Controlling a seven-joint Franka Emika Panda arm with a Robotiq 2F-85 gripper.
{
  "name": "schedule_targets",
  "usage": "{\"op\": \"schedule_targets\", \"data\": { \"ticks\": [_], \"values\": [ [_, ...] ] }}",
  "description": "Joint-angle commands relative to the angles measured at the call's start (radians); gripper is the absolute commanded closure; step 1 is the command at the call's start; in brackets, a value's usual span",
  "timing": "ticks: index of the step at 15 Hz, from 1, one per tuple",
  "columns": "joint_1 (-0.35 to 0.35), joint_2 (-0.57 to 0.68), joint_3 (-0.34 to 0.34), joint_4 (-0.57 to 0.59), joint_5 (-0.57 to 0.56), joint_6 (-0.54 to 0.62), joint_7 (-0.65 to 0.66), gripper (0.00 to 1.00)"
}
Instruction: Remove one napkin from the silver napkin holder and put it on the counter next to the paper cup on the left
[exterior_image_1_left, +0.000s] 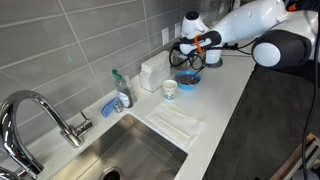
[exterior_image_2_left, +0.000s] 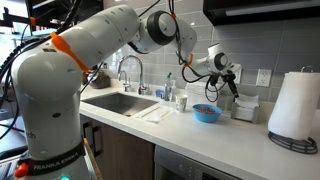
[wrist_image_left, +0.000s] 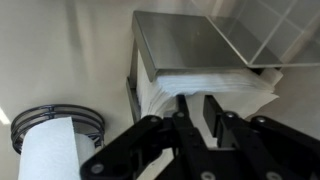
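In the wrist view the silver napkin holder (wrist_image_left: 190, 40) stands on the white counter (wrist_image_left: 60, 60) with a stack of white napkins (wrist_image_left: 215, 85) showing under its lid. My gripper (wrist_image_left: 197, 100) has its fingers drawn close together, with the tips pressed into the front edge of the napkin stack. In both exterior views the gripper (exterior_image_1_left: 185, 55) (exterior_image_2_left: 228, 85) hangs over the holder (exterior_image_2_left: 244, 106) by the back wall. The paper cup (exterior_image_1_left: 169, 89) (exterior_image_2_left: 182, 101) stands between the sink and a blue bowl.
A blue bowl (exterior_image_1_left: 187, 79) (exterior_image_2_left: 206, 113) sits beside the cup. A white boxy dispenser (exterior_image_1_left: 152, 72) stands at the wall. A paper-towel roll (exterior_image_2_left: 295, 108) (wrist_image_left: 50, 145) is near the holder. Folded napkins (exterior_image_1_left: 178, 122) lie by the sink (exterior_image_1_left: 130, 150).
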Motion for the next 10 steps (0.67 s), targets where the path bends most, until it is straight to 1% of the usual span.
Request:
{"op": "schedule_targets", "data": {
  "ticks": [1, 5, 10],
  "values": [
    [-0.007, 0.036, -0.001, 0.043, 0.018, 0.009, 0.012, 0.75],
    [-0.008, 0.046, -0.003, 0.055, 0.016, 0.006, 0.012, 0.74],
    [-0.008, 0.057, -0.002, 0.060, 0.015, 0.001, 0.006, 0.76]
  ]
}}
